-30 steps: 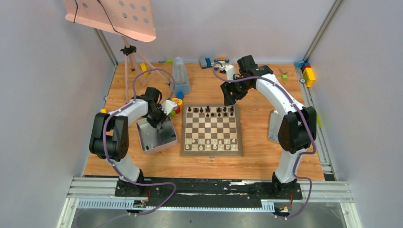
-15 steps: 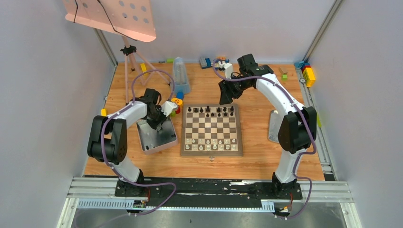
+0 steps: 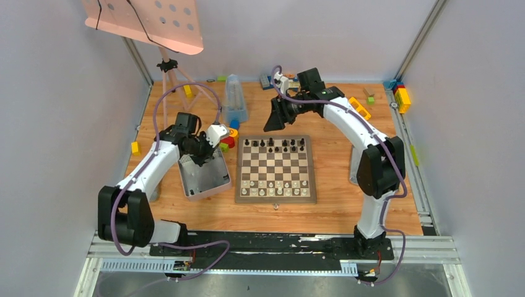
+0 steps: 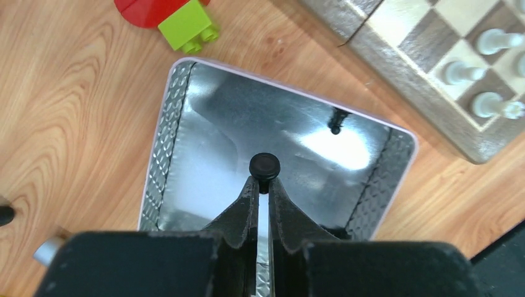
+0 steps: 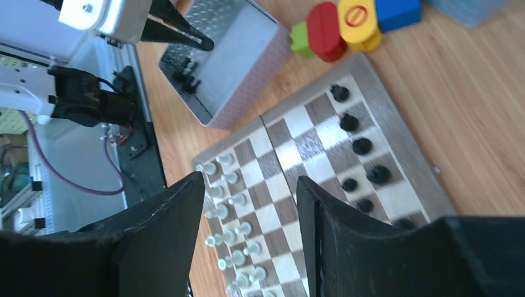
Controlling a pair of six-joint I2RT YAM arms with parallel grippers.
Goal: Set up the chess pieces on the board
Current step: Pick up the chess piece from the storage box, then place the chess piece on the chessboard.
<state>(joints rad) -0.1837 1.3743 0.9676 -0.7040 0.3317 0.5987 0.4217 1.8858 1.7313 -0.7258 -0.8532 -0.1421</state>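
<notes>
Quick headcount: one board (image 3: 275,197), one metal tray (image 4: 216,124), two arms (image 3: 148,170). On the board I get at least seven black pieces (image 5: 361,146) from the right wrist view. White pieces (image 4: 461,72) fill two rows, too tiny overhead for an exact number. Three more at the tray: one black piece (image 4: 264,166) pinched in the left tool (image 4: 261,184), two loose black pieces (image 4: 335,120) inside. Four coloured toy blocks (image 5: 356,21) in a row by the board: green, red, yellow, blue.
</notes>
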